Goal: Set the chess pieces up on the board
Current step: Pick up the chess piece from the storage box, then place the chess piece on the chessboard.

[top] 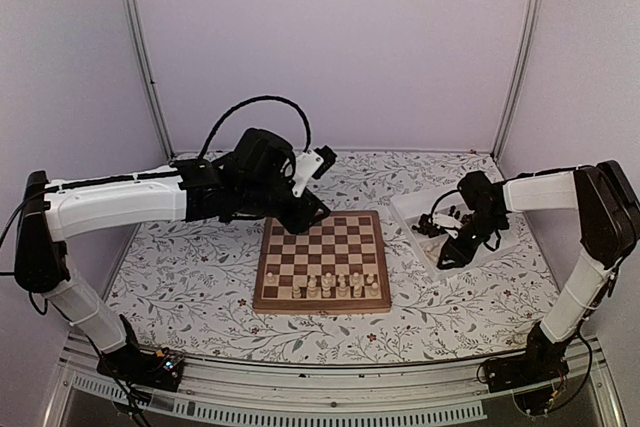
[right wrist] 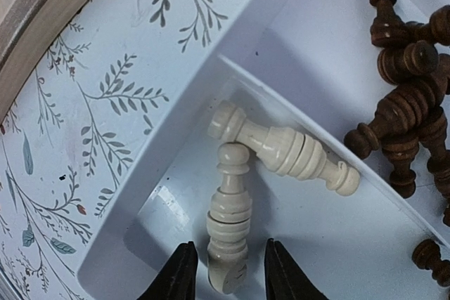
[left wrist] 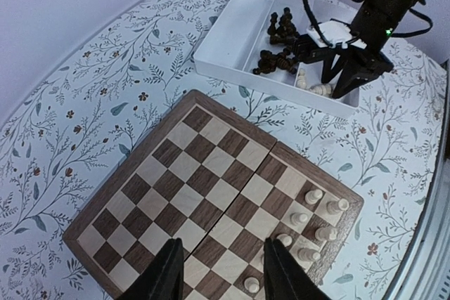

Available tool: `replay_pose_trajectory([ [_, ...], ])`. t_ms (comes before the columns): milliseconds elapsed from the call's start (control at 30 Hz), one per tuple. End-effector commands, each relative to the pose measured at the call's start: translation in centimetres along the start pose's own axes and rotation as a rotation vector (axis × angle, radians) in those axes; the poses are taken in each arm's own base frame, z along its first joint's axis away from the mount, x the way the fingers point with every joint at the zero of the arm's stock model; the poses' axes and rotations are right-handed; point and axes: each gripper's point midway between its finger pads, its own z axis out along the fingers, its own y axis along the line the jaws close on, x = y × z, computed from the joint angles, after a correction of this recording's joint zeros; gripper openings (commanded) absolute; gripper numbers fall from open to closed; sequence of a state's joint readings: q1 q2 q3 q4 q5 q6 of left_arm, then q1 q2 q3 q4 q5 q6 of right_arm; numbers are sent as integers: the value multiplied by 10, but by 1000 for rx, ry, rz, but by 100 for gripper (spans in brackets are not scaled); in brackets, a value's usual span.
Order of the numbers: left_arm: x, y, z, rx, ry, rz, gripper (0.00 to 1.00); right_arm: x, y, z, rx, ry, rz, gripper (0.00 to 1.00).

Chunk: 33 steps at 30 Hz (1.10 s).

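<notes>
The board [top: 330, 242] lies mid-table with several cream chess pieces [top: 327, 287] standing along its near rows, also visible in the left wrist view as cream chess pieces [left wrist: 314, 194]. My left gripper [left wrist: 221, 244] hovers open above the board [left wrist: 204, 173] with nothing between its fingers. My right gripper [right wrist: 230, 244] is down in the white tray [right wrist: 176, 124]. Its jaws stand open on either side of the base of a cream piece [right wrist: 229, 209] lying flat, with a small gap on each side. A second cream piece [right wrist: 285, 149] lies against that one's head. Dark pieces [right wrist: 408, 103] are heaped in the adjoining compartment.
The white partitioned tray [top: 405, 205] sits to the right of the board on the floral tablecloth. A divider wall [right wrist: 295, 114] separates the cream pieces from the dark ones. The board's edge [right wrist: 35, 5] shows at the upper left of the right wrist view.
</notes>
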State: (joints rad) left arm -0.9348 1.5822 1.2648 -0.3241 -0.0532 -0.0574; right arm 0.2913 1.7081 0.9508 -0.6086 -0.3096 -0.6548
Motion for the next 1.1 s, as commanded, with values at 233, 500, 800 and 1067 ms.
replay_pose_trajectory([
  [233, -16, 5, 7, 1, -40, -21, 42, 7, -8, -16, 93, 37, 20, 6],
  [500, -60, -14, 25, 135, -171, -101, 45, -27, 10, -69, 91, -131, -51, 6],
  [800, -103, -61, 67, 492, -330, -343, 47, -71, 51, -124, -22, -401, -170, 6],
  [1067, -95, -96, 91, 683, -304, -423, 48, -87, 75, -137, -68, -470, -250, 6],
])
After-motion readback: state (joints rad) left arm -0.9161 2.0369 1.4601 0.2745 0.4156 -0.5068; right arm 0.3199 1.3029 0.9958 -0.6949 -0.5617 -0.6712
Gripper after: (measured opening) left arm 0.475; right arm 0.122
